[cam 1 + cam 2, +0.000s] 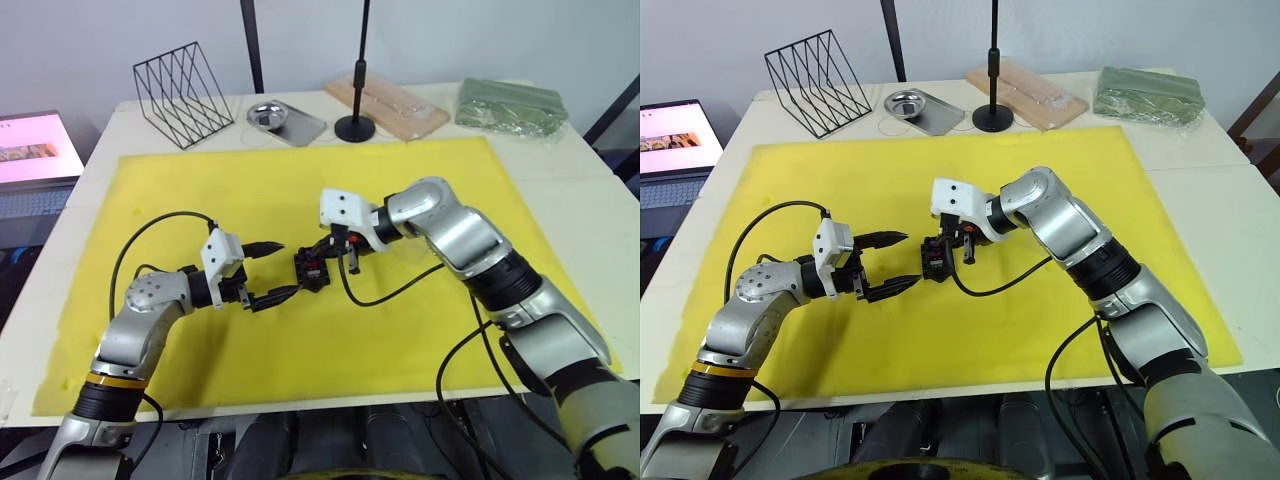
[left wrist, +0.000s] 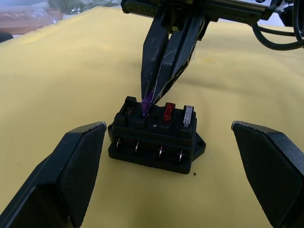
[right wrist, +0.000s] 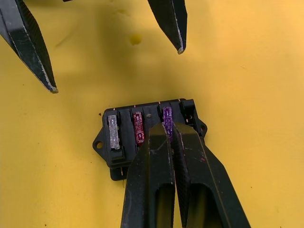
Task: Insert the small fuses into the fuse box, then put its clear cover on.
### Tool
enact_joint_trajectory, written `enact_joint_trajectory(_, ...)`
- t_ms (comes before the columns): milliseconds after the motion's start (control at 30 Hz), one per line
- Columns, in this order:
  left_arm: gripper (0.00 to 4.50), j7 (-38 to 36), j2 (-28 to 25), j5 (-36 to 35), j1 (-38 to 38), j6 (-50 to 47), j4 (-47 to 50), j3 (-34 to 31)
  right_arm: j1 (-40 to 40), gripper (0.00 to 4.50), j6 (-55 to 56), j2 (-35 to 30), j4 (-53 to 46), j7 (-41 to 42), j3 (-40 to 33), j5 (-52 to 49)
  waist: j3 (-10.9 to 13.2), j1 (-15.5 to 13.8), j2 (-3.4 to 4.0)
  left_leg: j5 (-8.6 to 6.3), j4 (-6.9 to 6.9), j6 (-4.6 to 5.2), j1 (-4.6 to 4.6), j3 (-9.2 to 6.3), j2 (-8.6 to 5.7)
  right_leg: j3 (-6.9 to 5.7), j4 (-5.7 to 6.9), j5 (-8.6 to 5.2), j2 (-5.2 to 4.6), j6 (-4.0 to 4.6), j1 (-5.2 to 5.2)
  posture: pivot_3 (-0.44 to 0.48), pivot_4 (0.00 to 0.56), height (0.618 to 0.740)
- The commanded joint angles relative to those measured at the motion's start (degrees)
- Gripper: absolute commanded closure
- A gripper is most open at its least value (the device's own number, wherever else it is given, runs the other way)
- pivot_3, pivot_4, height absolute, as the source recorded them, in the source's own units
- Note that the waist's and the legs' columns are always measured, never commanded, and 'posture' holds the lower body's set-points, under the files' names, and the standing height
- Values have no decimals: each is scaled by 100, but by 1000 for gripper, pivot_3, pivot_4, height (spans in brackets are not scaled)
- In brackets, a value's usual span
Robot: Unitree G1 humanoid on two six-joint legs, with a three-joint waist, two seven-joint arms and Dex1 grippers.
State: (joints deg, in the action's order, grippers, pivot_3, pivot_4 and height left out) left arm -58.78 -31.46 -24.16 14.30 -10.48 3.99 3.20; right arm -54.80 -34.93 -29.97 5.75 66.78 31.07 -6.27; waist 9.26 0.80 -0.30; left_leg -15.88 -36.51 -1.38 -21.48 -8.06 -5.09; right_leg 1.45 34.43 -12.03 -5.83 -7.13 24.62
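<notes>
A yellow mat covers the surface. The left gripper rests beside the black fuse box at mid-mat, fingers spread. The right gripper pinches the purple fuse at its slot. Beside it stand the red fuse and grey fuse.

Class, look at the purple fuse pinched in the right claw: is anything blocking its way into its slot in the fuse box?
Nothing visible blocks it. The right claw holds the purple fuse at its slot in the fuse box, beside the red fuse.
</notes>
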Motion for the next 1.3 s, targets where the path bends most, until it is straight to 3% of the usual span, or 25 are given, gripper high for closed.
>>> enact_joint_trajectory(33,0,-30,-35,30,66,114,33,-108,-76,4471,120,86,-49,52,-125,63,0,0,0,0,0,0,0,0,0,0,0,0,0,0,0,0,150,740)
enact_joint_trajectory(900,0,-77,-7,52,80,171,-22,-70,-115,4471,689,262,605,224,-133,474,-1,7,1,0,0,-1,5,0,0,0,3,0,0,0,-2,0,150,740)
enact_joint_trajectory(1300,0,-213,-24,116,145,252,-111,-69,-602,4471,155,320,464,686,-319,190,0,6,2,0,2,-1,3,-1,-1,0,2,0,0,1,1,0,150,740)
